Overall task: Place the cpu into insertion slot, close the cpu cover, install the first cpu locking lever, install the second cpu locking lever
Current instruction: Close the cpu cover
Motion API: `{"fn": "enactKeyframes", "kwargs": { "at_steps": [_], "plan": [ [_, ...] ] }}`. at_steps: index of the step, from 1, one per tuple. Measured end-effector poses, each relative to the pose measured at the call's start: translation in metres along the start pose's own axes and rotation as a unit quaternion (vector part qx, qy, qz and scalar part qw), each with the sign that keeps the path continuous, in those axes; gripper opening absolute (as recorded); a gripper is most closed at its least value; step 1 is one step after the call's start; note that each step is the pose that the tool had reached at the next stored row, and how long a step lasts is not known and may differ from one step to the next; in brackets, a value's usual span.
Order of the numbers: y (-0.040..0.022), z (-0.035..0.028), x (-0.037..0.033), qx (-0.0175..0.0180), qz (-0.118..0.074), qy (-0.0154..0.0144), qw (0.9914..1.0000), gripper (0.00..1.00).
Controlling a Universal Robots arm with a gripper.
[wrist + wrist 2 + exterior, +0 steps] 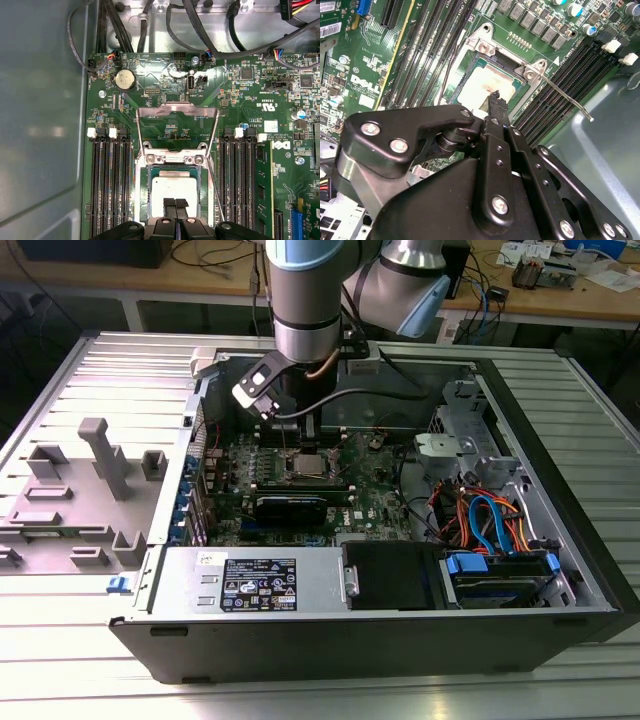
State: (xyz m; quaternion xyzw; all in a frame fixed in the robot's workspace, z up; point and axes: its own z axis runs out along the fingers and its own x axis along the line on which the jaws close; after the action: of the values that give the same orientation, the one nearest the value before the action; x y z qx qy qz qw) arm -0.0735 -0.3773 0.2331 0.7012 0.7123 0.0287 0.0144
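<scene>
The small square cpu (pixel 174 191) with a dull silver-grey metal top lies flat in its socket on the green motherboard (pixel 165 90). Its face is pale and smeared in the middle. In the exterior view the socket sits near the middle of the board inside the open grey computer case (pixel 560 490).

The thin silver cpu cover (pixel 175 109), a frame plate with a square window, stands swung up from its hinge at the far edge of the socket. The board shows through the window, so the chip lies uncovered. A thin metal locking lever (pixel 216 192) runs along one side of the socket. In the second wrist view the other locking lever juts out free over the black memory slots (pixel 555 100), its bent end unlatched.

Rows of black memory slots (pixel 107 185) flank the socket on both sides. A round silver coin battery (pixel 124 79) and bundles of black cables (pixel 112 20) lie beyond the raised cover. In the exterior view a long black card (pixel 290 505) lies just beside the socket, and blue and orange cables (pixel 490 520) fill the bay toward the exterior view's right.

The black gripper (pixel 175 204) hangs over the socket's near edge. Its two fingertips are pressed together with no gap and nothing between them. They overlap the near rim of the cpu, but whether they touch it cannot be told.
</scene>
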Motion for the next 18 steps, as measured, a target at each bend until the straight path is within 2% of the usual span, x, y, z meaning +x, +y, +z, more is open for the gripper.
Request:
{"fn": "enactKeyframes", "kwargs": {
  "at_steps": [6,14,16,18],
  "plan": [
    [0.0001,-0.0018,0.0000,0.0001,0.000,-0.0002,1.00000,0.11],
    [0.0007,-0.0117,0.0002,0.0000,0.000,0.0000,1.00000,0.11],
    [0.0011,-0.0176,0.0003,0.0000,0.000,0.0000,1.00000,0.11],
    [0.0017,-0.0283,0.0005,0.0000,0.000,0.0000,1.00000,0.11]
  ]
}}
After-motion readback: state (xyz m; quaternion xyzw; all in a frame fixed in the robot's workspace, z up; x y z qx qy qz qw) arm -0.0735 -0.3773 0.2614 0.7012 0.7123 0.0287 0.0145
